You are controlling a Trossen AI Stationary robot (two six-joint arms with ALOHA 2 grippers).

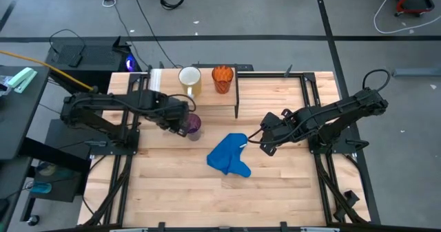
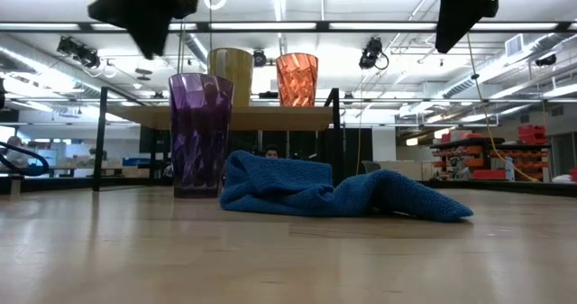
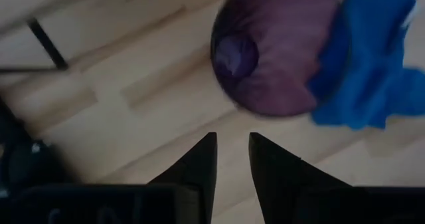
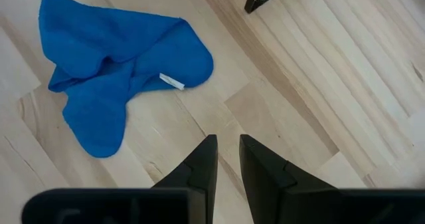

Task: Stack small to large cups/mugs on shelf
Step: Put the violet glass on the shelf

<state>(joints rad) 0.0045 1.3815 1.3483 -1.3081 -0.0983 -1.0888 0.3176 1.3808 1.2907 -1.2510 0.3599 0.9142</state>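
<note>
Tumbler: your purple tumbler (image 1: 193, 124) is standing just ahead of the left gripper (image 1: 180, 127).
Fingers: sitting nearly pressed together, pinching nothing.

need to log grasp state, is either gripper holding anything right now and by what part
Nothing is held. The left gripper hangs above the purple tumbler, nearly shut, nothing between its fingers. The right gripper, also nearly shut, hovers over bare table near the blue cloth.

Wooden tabletop (image 1: 275, 191) with shelf (image 1: 207, 96), purple tumbler (image 1: 193, 124), blue cloth (image 1: 228, 156).
</note>
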